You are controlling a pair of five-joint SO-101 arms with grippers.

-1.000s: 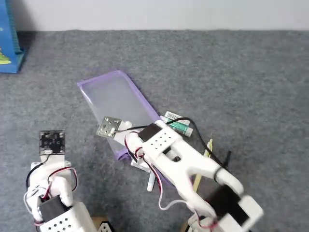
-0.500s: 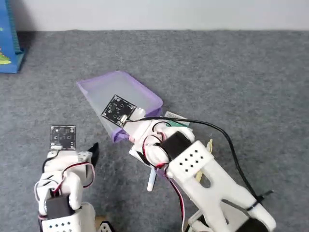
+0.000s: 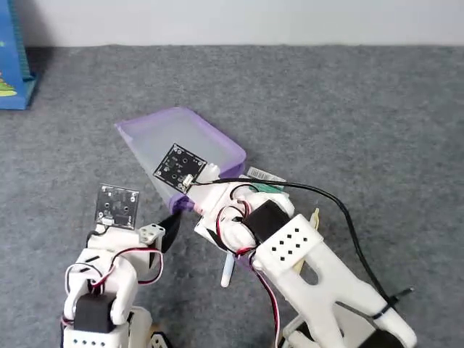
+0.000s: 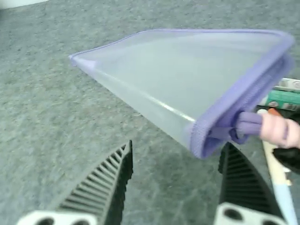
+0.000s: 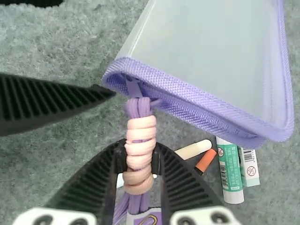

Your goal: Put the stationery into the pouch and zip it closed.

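Observation:
The clear pouch (image 3: 174, 138) with purple edging lies tilted on the grey carpet, its near edge raised. My right gripper (image 5: 138, 147) is shut on the pink and purple zipper pull (image 5: 139, 136) at the pouch's near corner (image 3: 181, 205). My left gripper (image 4: 178, 152) is open, just short of that corner, one finger (image 4: 110, 185) on either side of it. Green glue sticks (image 5: 228, 171) and an orange-tipped pen (image 5: 205, 161) lie on the carpet outside the pouch (image 5: 211, 56). A white pen (image 3: 228, 272) lies partly under the right arm.
A blue box (image 3: 11, 58) stands at the far left edge. A pale stick (image 3: 304, 246) lies beside the right arm. A black cable (image 3: 341, 210) loops over the carpet to the right. Bare carpet stretches behind and to the right of the pouch.
The right gripper has pulled the pouch's corner, tipping the pouch up on its edge. The left arm has moved forward and right, bringing its gripper up to that corner.

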